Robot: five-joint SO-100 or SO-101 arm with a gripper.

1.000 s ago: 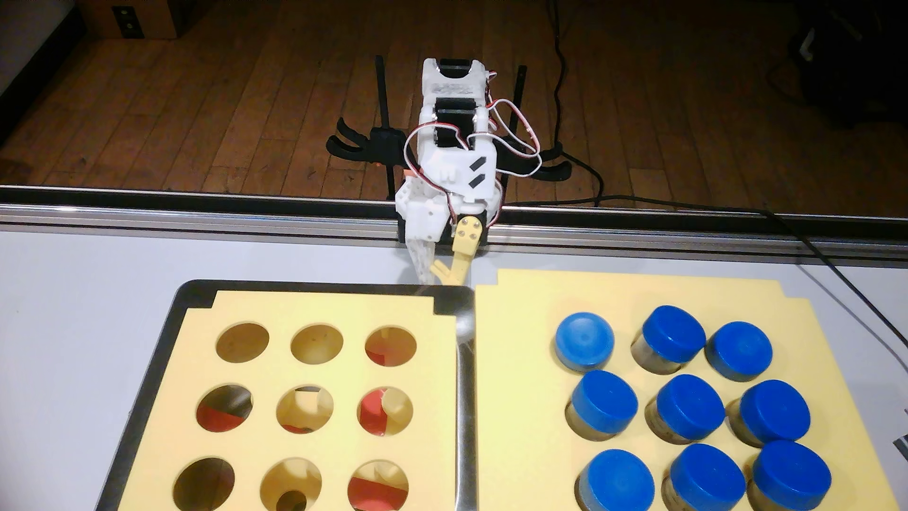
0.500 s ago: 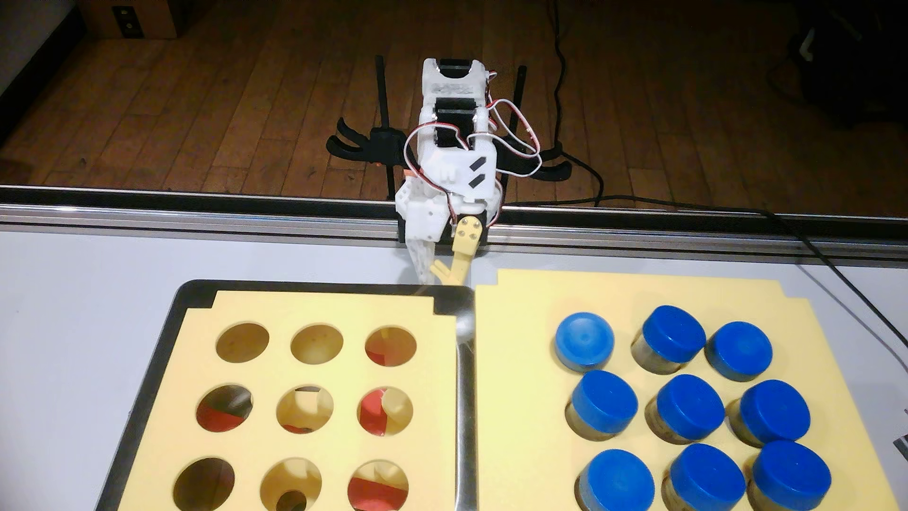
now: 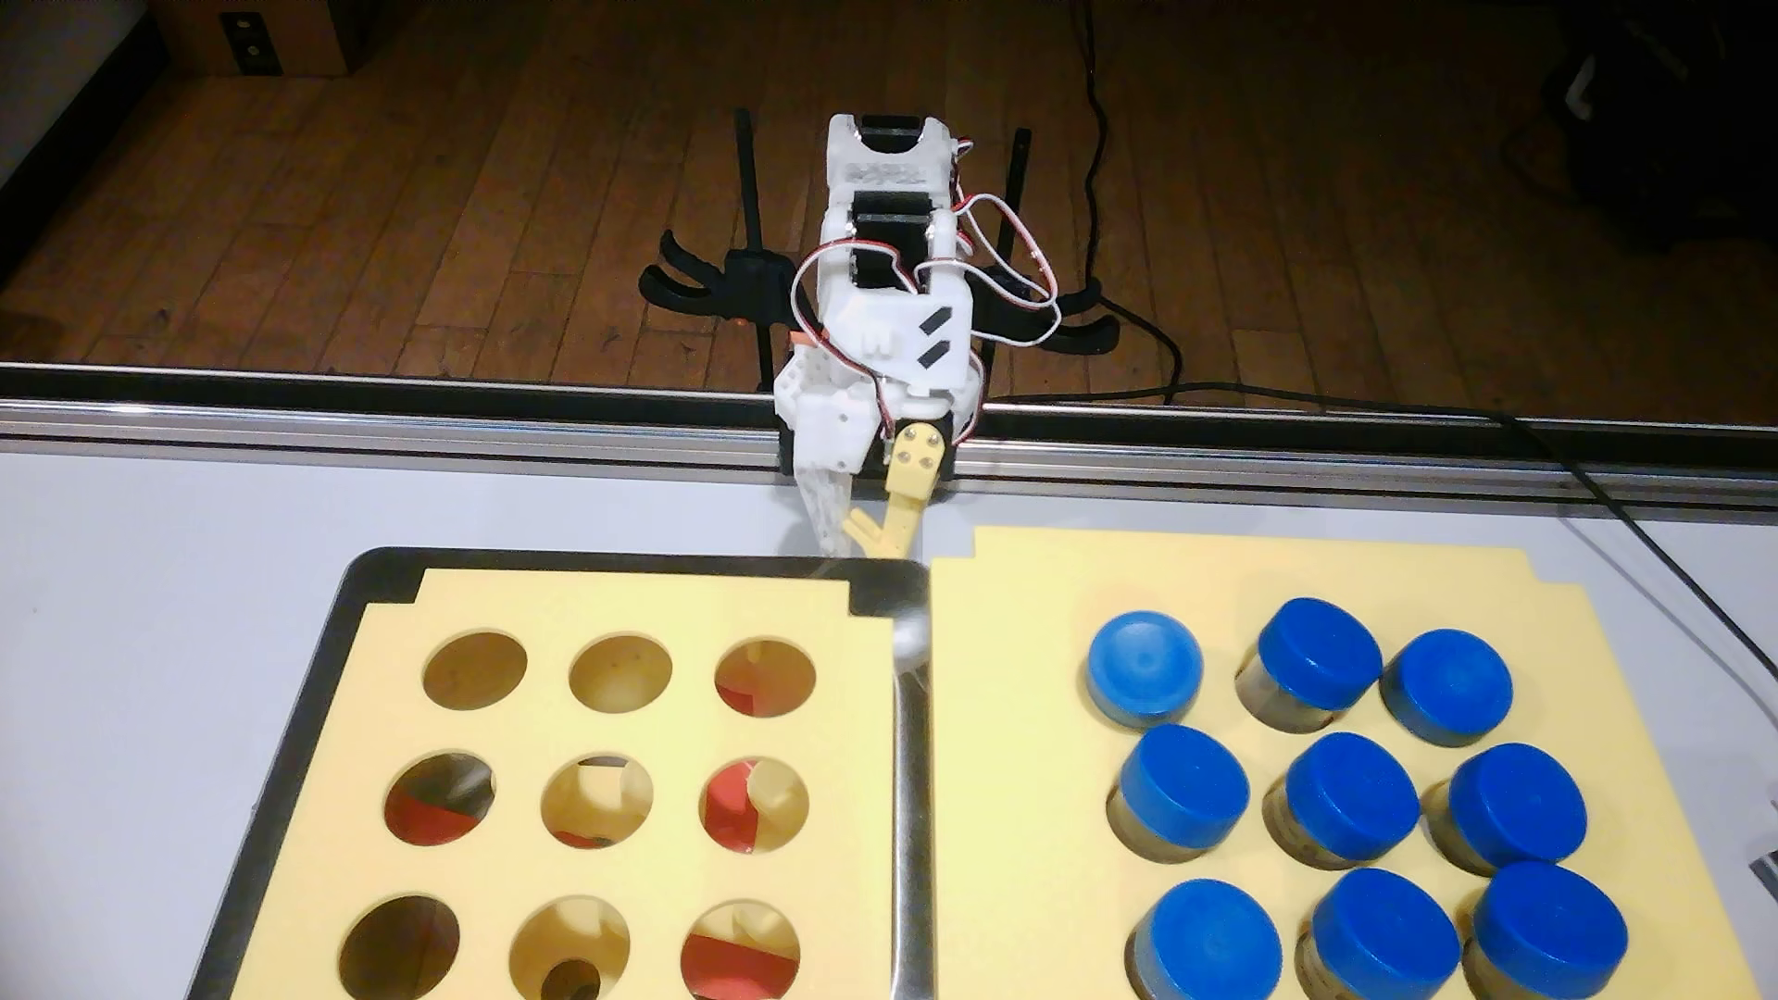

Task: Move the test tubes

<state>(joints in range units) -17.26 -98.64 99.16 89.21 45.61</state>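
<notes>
Several test tubes [image 3: 1352,793] with thick blue caps and brownish clear walls stand upright in a close grid on a yellow foam sheet [image 3: 1020,673] at the right of the fixed view. My gripper [image 3: 863,546] hangs at the far table edge, folded under the white arm [image 3: 890,317]. It sits just beyond the gap between the two foam sheets, well apart from the tubes. Its white finger and yellow finger [image 3: 904,510] lie close together, shut on nothing.
At the left, a black tray [image 3: 385,577] holds a yellow foam block [image 3: 673,740] with several round open holes showing red and cream underneath. An aluminium rail [image 3: 385,423] runs along the far table edge. Cables [image 3: 1636,519] trail at the right.
</notes>
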